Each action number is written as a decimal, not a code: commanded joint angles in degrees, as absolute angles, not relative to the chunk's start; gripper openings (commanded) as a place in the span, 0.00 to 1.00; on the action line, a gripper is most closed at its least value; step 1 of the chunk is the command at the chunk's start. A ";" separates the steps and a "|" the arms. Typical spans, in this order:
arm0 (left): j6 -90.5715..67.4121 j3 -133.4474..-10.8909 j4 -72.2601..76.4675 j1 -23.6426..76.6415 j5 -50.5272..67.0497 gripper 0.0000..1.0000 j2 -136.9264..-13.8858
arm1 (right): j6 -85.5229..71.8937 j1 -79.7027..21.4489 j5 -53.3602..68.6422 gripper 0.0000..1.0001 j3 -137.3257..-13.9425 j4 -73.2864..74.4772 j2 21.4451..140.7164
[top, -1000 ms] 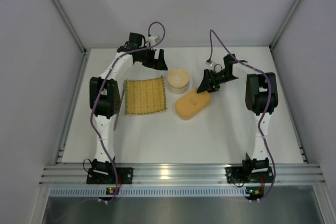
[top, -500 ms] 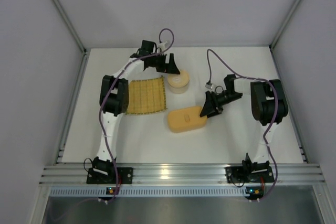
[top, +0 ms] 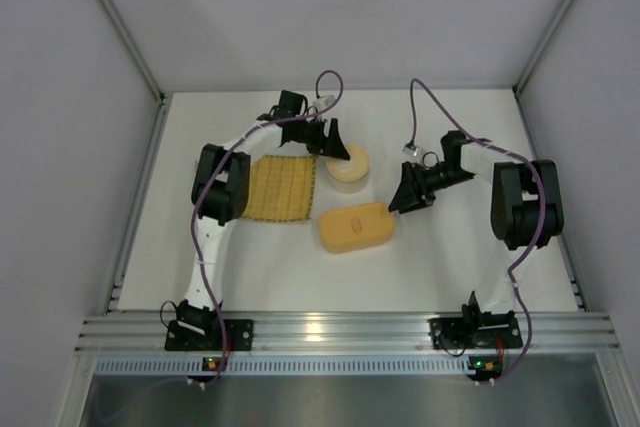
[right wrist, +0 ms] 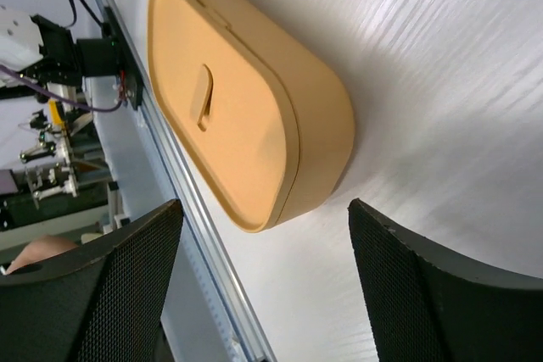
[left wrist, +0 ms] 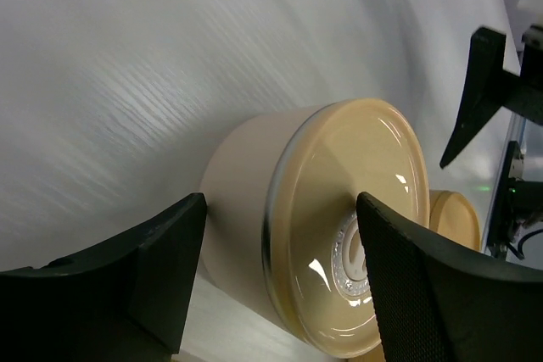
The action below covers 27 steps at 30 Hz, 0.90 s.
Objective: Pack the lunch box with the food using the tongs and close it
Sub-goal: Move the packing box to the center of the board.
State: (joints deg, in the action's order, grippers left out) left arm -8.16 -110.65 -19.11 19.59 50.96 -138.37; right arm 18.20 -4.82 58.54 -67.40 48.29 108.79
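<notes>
The oblong yellow-orange plastic lunch box [top: 355, 227] lay flat near the middle of the white table [top: 440, 267], its matching lid seated on top, so whatever was inside could not be seen. At its 12 o'clock, close by but apart, stood the round pale bowl with a round tan lid [top: 347, 167], also covered and its contents hidden. The square woven yellow mat [top: 280, 187] lay at the bowl's 9 o'clock, just beside it. The left arm reached forward over the mat and bent inward, bringing the left gripper [top: 332, 142] to the bowl's 11 o'clock edge. In the wrist view its fingers were spread to either side of the bowl, and contact could not be told. The right arm folded at the elbow and pointed inward. The right gripper [top: 405, 197] hung at the lunch box's 2 o'clock, jaws spread wide and holding nothing, near the box's rounded end but apart from it.
</notes>
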 commanded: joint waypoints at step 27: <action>9.67 -96.59 -29.79 25.14 51.86 0.60 -129.55 | 17.40 -0.61 61.70 0.79 -75.76 48.43 106.70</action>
